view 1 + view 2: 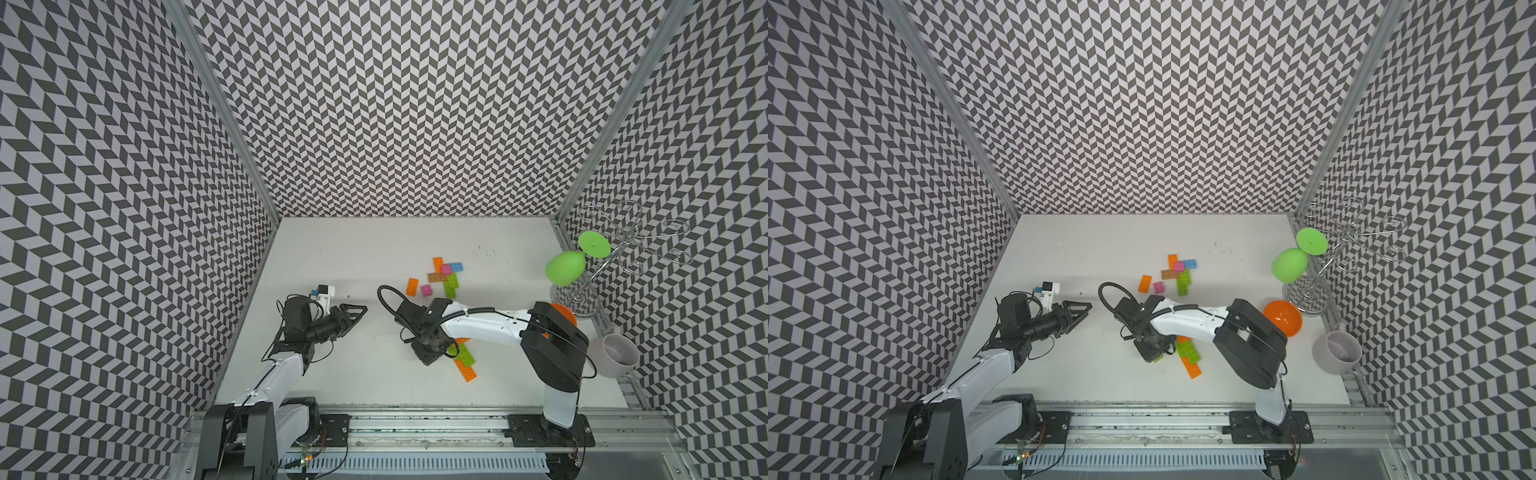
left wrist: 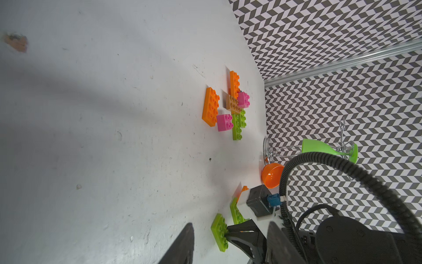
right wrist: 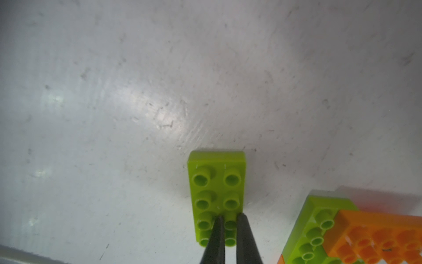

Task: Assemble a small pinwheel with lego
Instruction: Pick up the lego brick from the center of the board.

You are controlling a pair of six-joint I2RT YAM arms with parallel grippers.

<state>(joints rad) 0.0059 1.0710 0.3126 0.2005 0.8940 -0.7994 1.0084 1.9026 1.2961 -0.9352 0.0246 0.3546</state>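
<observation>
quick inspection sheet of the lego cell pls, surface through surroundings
surface: white table, scuffed, one chipped spot
job's things: lime brick under the right claw; lime-and-orange stack beside it; far cross of bricks; loose orange brick; loose pink square
clutter: green goblet hung upside down on wire rack; orange bowl; mug
claws: right claw shut on a stud of the lime brick; left claw open, empty
cables: black corrugated hose looping over right wrist
surroundings: chevron walls; aluminium rail in front

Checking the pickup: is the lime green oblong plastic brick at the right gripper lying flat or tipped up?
Flat: the lime green oblong plastic brick rests studs-up on the white table.
</observation>
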